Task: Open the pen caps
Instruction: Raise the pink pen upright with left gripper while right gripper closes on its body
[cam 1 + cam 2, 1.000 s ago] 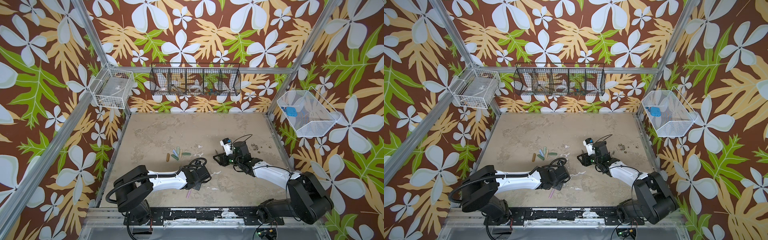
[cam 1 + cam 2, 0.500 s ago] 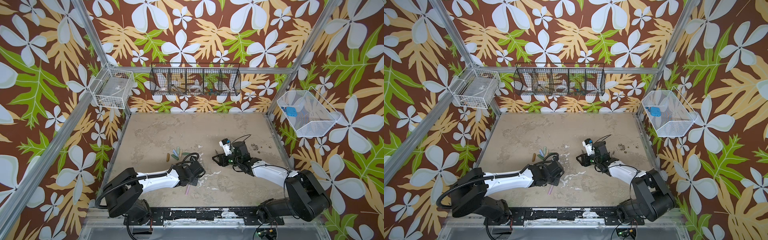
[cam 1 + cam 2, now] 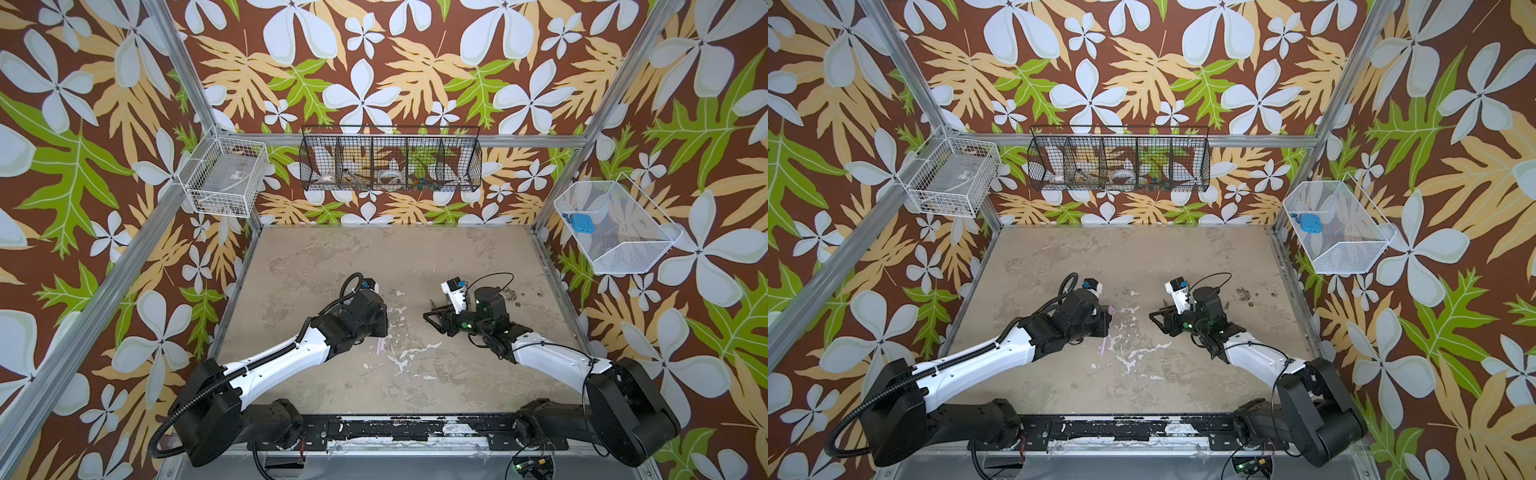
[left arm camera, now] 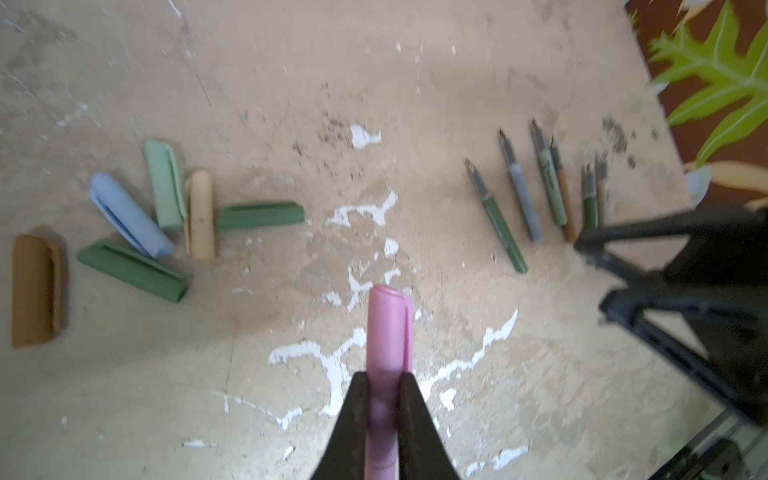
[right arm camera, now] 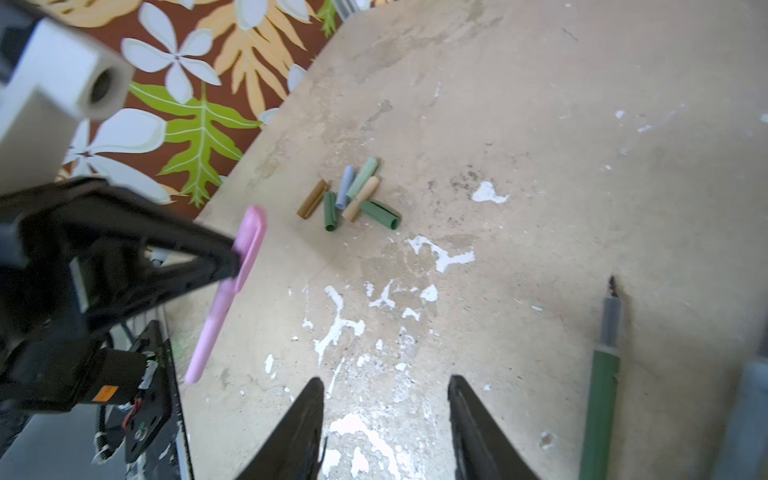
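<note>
A worn beige table [image 3: 415,257], chipped white toward its middle, is sitting between floral-papered walls [image 3: 124,83], with wire baskets [image 3: 390,164] hanging above its far edge and both sides. The left gripper [image 4: 384,386] is hovering over the middle of the table, its jaws closed tight on a pink pen [image 4: 388,328]. The right wrist view is showing the grip falling about where the pink cap [image 5: 251,232] meets the slimmer barrel [image 5: 210,332], with the pen clear of the surface. The cap is pointing toward the far edge and the barrel is slanting down toward the near edge, presumably so that a free end is being offered to the other arm. The right gripper [image 5: 384,386] is hovering low over the table right of centre, its jaws standing apart with nothing between them, facing the pink pen and well apart from it. Six removed caps [image 4: 164,187] are lying bunched toward the left edge, several of them touching. Six bare pen bodies [image 4: 524,199] are lying in a loose row toward the right side, near the right gripper. In my judgement this sorting is keeping finished parts out of the working gap, and the pink pen is the last one awaiting opening; the right jaws are needing a hold on it before any pull
</note>
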Available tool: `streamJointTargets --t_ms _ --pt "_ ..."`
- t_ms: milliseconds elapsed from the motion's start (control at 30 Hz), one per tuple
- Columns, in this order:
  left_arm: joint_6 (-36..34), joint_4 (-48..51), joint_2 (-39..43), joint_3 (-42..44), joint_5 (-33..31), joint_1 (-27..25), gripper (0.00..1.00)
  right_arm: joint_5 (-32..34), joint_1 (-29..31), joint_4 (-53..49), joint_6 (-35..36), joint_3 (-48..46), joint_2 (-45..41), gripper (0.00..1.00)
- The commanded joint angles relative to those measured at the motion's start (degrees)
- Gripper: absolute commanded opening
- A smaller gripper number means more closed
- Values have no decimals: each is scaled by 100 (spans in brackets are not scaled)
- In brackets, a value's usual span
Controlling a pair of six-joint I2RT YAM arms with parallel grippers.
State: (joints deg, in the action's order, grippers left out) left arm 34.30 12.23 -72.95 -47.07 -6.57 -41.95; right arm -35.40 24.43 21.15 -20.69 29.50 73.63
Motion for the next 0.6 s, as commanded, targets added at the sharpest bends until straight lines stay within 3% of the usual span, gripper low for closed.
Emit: streamJointTargets --t_ms 0,233,333,567 --pt "-117 -774 111 12 371 282 5 -718 5 870 -166 -148 -87 49" --pt "-52 -3048 470 625 453 372 5 -1379 45 1984 -765 -378 114 51" --pt "49 -3752 510 791 613 372 5 -1376 188 2230 -829 -414 165 51" --pt "-64 -4594 427 947 1518 340 4 -1343 280 2789 -1127 -524 179 52"
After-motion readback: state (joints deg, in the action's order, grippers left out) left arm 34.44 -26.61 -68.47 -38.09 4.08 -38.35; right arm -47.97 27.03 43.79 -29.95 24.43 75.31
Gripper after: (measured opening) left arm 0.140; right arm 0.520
